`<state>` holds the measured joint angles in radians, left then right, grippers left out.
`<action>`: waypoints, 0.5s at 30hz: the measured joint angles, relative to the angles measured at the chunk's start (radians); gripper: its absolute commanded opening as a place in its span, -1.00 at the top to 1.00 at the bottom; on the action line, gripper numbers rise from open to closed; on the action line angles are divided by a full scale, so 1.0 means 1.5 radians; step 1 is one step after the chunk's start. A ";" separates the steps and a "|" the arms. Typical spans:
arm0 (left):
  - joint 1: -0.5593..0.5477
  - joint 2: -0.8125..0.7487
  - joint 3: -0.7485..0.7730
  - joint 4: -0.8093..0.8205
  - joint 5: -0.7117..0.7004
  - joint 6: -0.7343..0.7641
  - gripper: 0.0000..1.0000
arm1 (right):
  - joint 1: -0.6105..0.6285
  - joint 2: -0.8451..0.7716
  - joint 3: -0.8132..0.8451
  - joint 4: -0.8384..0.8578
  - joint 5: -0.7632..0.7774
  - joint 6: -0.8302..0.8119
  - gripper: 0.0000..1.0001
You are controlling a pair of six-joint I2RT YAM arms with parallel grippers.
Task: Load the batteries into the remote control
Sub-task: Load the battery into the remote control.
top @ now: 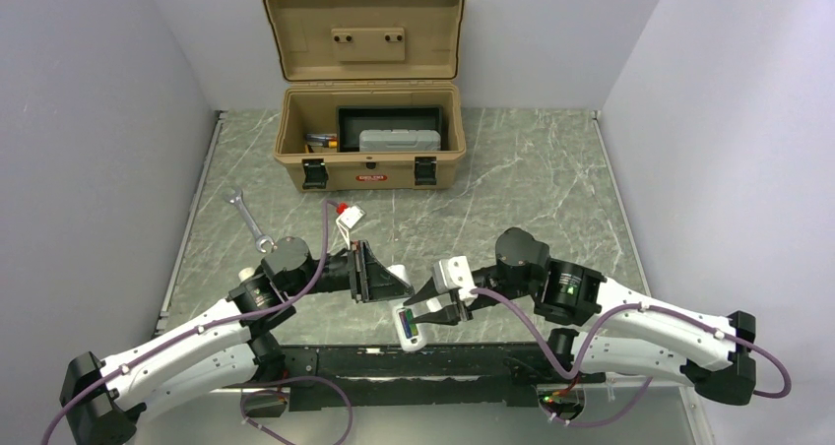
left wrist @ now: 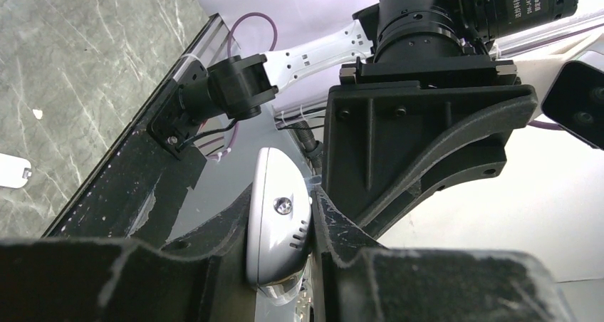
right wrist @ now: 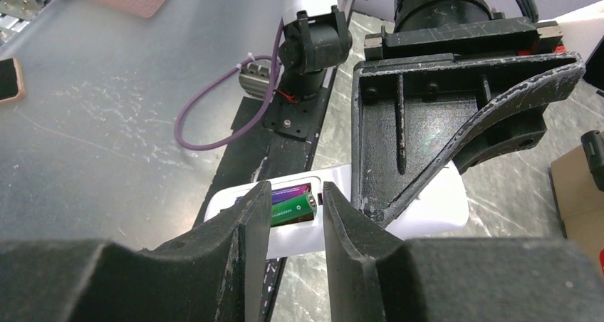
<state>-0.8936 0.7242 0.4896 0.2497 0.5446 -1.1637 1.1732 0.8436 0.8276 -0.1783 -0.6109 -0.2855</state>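
The white remote control (top: 409,331) is held well above the table's near edge, back side up, with its battery bay uncovered. My left gripper (left wrist: 283,202) is shut on one rounded end of the remote control (left wrist: 274,222). In the right wrist view the batteries lie side by side in the bay: the purple one (right wrist: 290,191) flat, the green one (right wrist: 293,209) slightly tilted. My right gripper (right wrist: 288,219) hovers over the bay, open, its fingers straddling the green battery without visibly touching it. In the top view it (top: 417,314) meets the left gripper (top: 392,284) over the remote.
An open tan toolbox (top: 366,155) stands at the back centre. A silver wrench (top: 248,219) lies left of it. The small white part with red behind the left gripper is the left arm's wrist camera. A loose white cover (left wrist: 13,171) rests on the marble.
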 measured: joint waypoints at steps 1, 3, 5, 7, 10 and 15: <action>0.000 0.000 0.000 0.000 0.001 0.000 1.00 | 0.000 0.002 -0.001 0.000 0.000 -0.001 0.34; 0.000 0.000 0.000 0.000 0.001 0.000 1.00 | 0.000 0.005 -0.002 0.000 0.000 -0.003 0.35; 0.000 0.000 0.000 0.000 0.002 0.000 1.00 | 0.000 0.008 -0.003 0.000 0.000 -0.007 0.37; 0.000 0.000 0.000 0.000 0.003 0.000 1.00 | 0.000 0.009 -0.003 0.000 0.000 -0.010 0.39; 0.000 0.000 0.000 0.000 0.005 0.000 1.00 | 0.000 0.009 -0.003 0.000 0.000 -0.014 0.43; 0.000 0.000 0.000 0.000 0.005 0.000 1.00 | 0.000 0.009 -0.003 0.000 0.000 -0.015 0.47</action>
<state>-0.8936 0.7242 0.4896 0.2501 0.5526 -1.1637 1.1732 0.8574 0.8230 -0.1787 -0.6109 -0.3080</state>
